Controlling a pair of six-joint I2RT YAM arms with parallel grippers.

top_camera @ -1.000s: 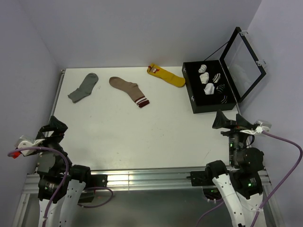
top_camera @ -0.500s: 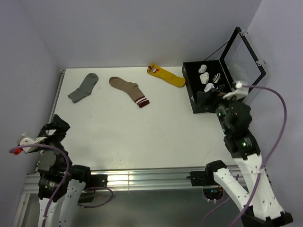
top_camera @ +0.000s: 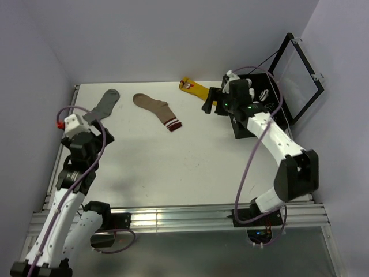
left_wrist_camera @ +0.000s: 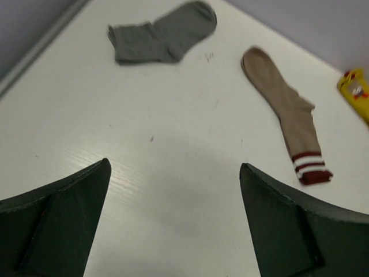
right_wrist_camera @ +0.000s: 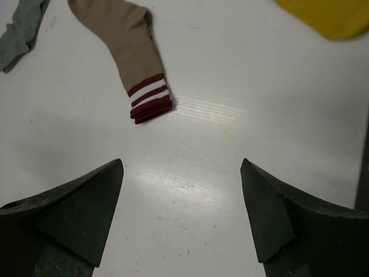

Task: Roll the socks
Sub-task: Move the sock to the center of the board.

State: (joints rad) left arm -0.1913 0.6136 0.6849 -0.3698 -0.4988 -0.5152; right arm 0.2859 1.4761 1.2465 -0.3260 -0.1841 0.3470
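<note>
The tan-brown sock lies flat at the far middle of the table, its red and white striped cuff toward the near side. It also shows in the left wrist view and the right wrist view. My left gripper hovers open over bare table to the sock's left and nearer. My right gripper hangs open to the sock's right, beside the black box, over bare table. Nothing is between either pair of fingers.
A grey sock lies at the far left and a yellow sock at the far middle right. An open black box with several rolled socks inside stands at the right, lid up. Walls close off the left, far and right sides.
Both arms have come down from near the table's front edge and reached out over it. The right arm swung left to beside the box; the left arm moved toward the grey sock.
</note>
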